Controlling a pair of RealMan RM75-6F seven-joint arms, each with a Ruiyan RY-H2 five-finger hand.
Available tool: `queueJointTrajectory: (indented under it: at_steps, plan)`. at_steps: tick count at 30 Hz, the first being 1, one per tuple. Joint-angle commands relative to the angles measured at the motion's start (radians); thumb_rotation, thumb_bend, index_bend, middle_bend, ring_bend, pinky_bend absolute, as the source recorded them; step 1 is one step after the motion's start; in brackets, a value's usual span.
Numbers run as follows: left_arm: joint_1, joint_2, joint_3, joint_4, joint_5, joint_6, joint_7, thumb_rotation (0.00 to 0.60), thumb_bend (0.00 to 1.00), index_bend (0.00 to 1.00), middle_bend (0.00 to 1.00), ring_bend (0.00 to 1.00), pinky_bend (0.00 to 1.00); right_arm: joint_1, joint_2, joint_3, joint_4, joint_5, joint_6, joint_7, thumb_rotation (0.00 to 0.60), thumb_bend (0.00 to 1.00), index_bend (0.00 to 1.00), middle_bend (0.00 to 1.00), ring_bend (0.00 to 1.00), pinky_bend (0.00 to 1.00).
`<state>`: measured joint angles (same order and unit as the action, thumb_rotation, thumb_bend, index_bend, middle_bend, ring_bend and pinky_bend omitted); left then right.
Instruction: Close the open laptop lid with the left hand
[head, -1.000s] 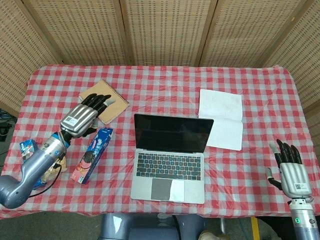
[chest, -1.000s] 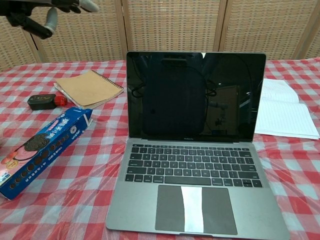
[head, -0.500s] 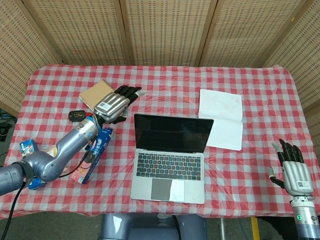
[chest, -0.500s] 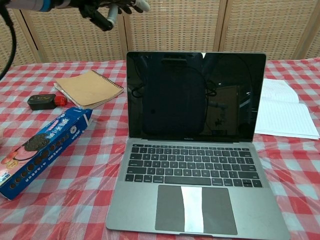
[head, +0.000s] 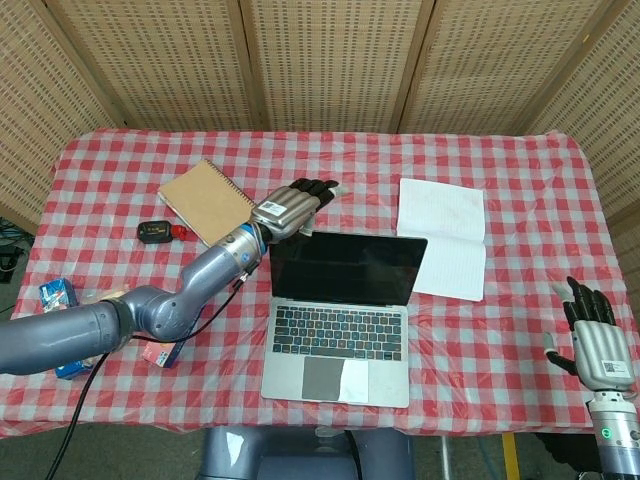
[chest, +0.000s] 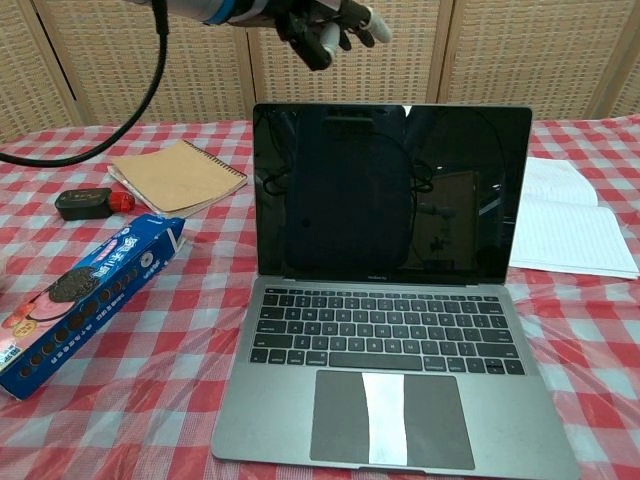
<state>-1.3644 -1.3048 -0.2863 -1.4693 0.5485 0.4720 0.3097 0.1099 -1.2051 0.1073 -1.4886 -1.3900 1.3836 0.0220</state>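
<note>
A grey laptop (head: 338, 315) (chest: 390, 300) stands open in the middle of the table, its dark screen upright and facing me. My left hand (head: 291, 208) (chest: 325, 25) hovers above and just behind the lid's upper left corner, fingers spread, holding nothing and not touching the lid. My right hand (head: 596, 338) hovers over the table's near right corner, fingers apart and empty; the chest view does not show it.
A tan spiral notebook (head: 204, 199) (chest: 178, 176) lies left of the laptop, with a small black device (head: 155, 232) (chest: 84, 203) beside it. A blue biscuit box (chest: 82, 295) lies at the near left. White paper sheets (head: 443, 236) (chest: 570, 217) lie right of the laptop.
My left arm has swung to the right, from over the tan notebook to above the laptop lid's left corner. My right hand has sunk a little lower at the table edge.
</note>
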Motion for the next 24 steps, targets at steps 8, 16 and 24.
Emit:
queueJointTrajectory:
  at_steps: [8,16,24]
  plan:
    - [-0.189,-0.085,0.124,0.093,-0.215,0.003,0.05,0.6,1.0,0.1,0.0,0.03,0.12,-0.002,0.009,0.005,0.007,0.007,0.0,0.035,0.6,0.65,0.02,0.0,0.0,0.0]
    - [-0.254,-0.113,0.189,0.114,-0.314,0.022,0.067,0.6,1.0,0.18,0.0,0.1,0.17,-0.005,0.014,0.007,0.01,0.005,0.007,0.05,0.6,0.65,0.03,0.0,0.0,0.0]
    - [-0.269,-0.133,0.193,0.106,-0.329,0.075,0.054,0.6,1.0,0.35,0.14,0.24,0.29,-0.004,0.011,0.003,0.008,-0.004,0.008,0.049,0.6,0.65,0.03,0.0,0.0,0.0]
